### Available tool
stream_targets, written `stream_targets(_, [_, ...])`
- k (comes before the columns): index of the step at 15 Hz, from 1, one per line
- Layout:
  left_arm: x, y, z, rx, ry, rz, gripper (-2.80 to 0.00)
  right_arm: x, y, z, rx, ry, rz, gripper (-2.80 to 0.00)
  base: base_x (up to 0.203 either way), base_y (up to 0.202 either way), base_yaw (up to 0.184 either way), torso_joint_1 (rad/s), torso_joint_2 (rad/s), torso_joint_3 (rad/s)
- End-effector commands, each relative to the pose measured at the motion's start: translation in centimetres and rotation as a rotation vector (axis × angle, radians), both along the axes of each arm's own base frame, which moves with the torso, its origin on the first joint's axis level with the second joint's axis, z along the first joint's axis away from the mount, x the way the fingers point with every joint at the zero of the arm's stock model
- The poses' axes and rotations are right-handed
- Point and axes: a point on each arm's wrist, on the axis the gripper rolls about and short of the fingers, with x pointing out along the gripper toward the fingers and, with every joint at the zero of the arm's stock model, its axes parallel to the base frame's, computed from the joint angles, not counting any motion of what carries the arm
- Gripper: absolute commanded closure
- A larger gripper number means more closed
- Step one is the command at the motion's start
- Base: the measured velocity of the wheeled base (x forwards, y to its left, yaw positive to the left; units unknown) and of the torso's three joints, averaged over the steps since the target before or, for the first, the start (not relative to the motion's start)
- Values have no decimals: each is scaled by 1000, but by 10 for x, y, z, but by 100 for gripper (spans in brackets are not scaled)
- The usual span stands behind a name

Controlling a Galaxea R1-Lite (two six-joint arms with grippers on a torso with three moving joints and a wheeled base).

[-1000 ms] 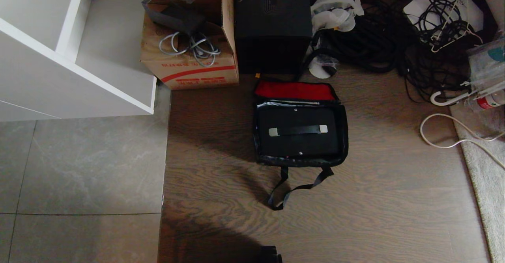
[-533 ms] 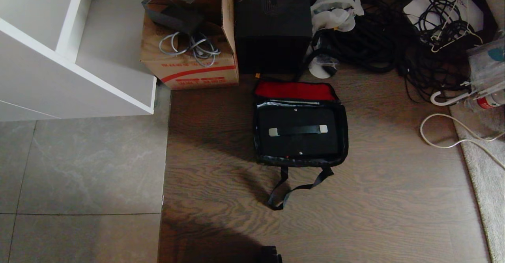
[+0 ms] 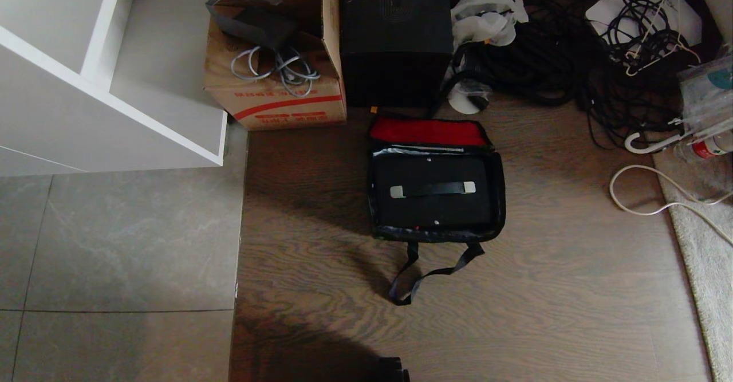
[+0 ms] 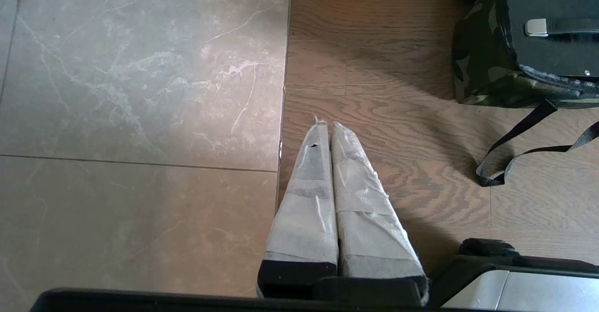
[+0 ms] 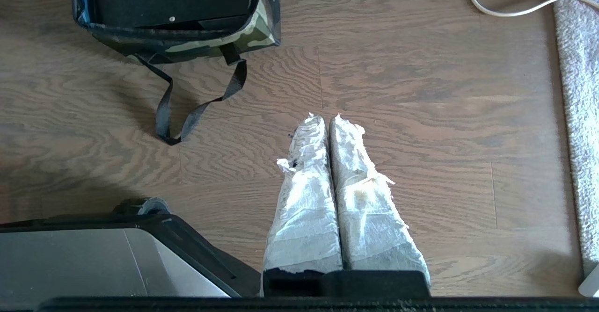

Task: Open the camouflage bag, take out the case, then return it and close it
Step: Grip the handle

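Observation:
The camouflage bag (image 3: 497,199) sits open on the wooden floor, its lid folded back to show red lining (image 3: 426,132). Inside lies the black case (image 3: 433,210) with a silver-ended handle (image 3: 432,189). The bag's black strap (image 3: 426,273) trails toward me. In the left wrist view the bag (image 4: 477,64) and case (image 4: 547,45) are off to one side of my left gripper (image 4: 326,126), which is shut and empty above the floor. My right gripper (image 5: 323,118) is likewise shut and empty, well short of the bag (image 5: 206,40). Neither gripper shows in the head view.
Behind the bag stand a brown cardboard box (image 3: 275,93) with cables and a tall black box (image 3: 395,32). A tangle of black cables (image 3: 572,55) fills the back right. White shelving (image 3: 109,73) is at the left, a grey rug (image 3: 704,256) at the right. My base (image 5: 93,251) is close below.

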Motion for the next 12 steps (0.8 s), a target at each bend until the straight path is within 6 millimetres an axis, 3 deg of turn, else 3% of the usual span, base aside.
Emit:
stream_targets(1, [1,0,-3,-1,8,0,0,0,0,0,0,1,0,0,0,0,0,0,0,0])
stream_targets(12, [1,0,-3,-1,8,0,0,0,0,0,1,3,0,0,0,0,0,0,0,0])
